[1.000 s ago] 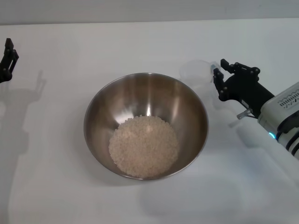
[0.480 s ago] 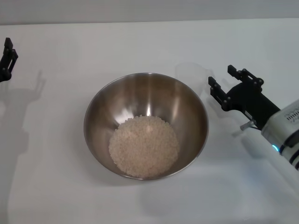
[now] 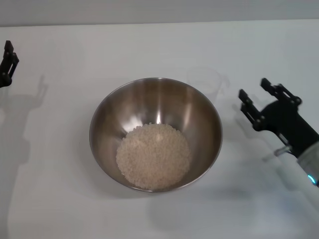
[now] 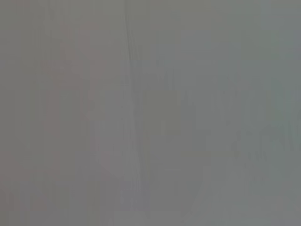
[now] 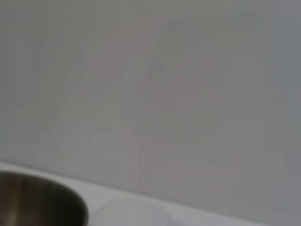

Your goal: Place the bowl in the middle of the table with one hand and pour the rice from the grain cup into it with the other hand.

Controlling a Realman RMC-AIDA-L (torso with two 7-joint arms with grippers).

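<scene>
The steel bowl (image 3: 155, 133) stands in the middle of the white table (image 3: 60, 189), with the rice (image 3: 153, 155) heaped in its bottom. The clear grain cup (image 3: 207, 80) stands upright and empty on the table just behind the bowl's right rim. My right gripper (image 3: 252, 87) is open and empty, to the right of the cup and apart from it. The right wrist view shows part of the bowl's rim (image 5: 44, 195) and a pale cup rim (image 5: 131, 213). My left gripper (image 3: 8, 63) is parked at the far left edge.
The left wrist view shows only a plain grey surface. Shadows of both arms lie on the table (image 3: 20, 129). The table's back edge (image 3: 159, 22) runs across the top of the head view.
My right gripper has drawn back to the right and toward the front, away from the grain cup, which stays on the table. The bowl, rice and left arm have not moved.
</scene>
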